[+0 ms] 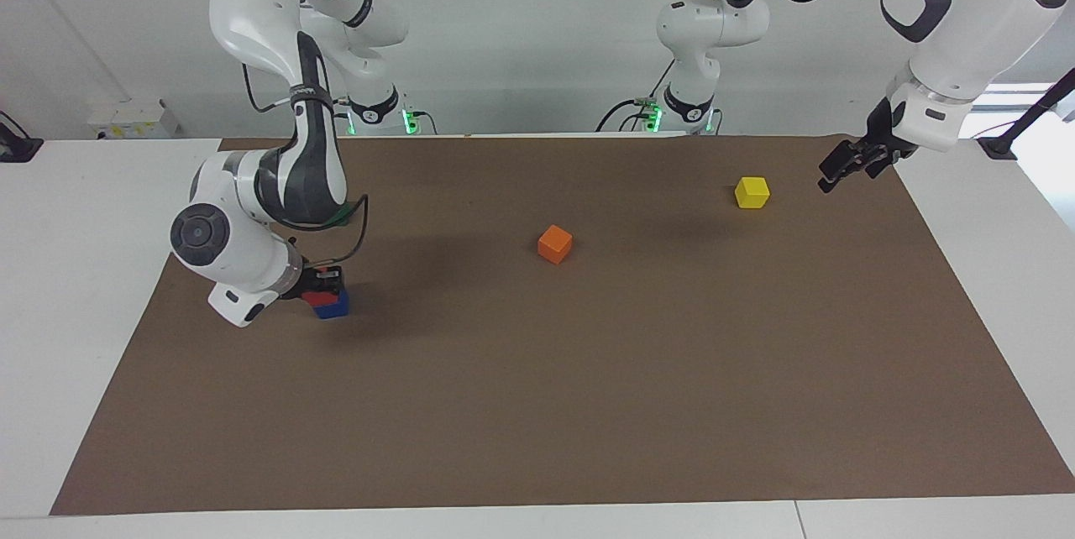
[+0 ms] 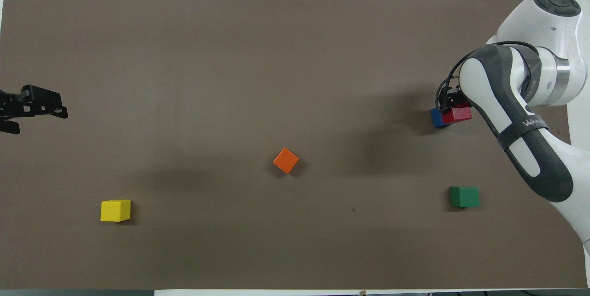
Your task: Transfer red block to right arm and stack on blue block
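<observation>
Start at the right arm's end of the desk (image 1: 588, 405): your right pincer (image 1: 323, 285) is low there, closed on the red block (image 1: 318, 298), which sits on or just above the blue block (image 1: 332, 306) — whether the two faces touch, you cannot tell. Seen from above, the red cube is shifted toward three o'clock of the blue one, so the stack is likely not square. Judge it this way: nudge the red block toward nine o'clock until the edges line up, lower straight down until it bears fully, then part the fingers slowly and lift vertically so neither cube is dragged.

Move on to the middle: the orange cube (image 1: 555, 243) lies well apart and poses no risk. The green cube (image 2: 464, 196) sits nearer the robots than the stack — keep the elbow from sweeping it on retreat.

Last, the yellow cube (image 1: 752, 192), and just past it your left pincer (image 1: 844, 167) waits in the air over the mat's edge; its fingers are wide apart.
</observation>
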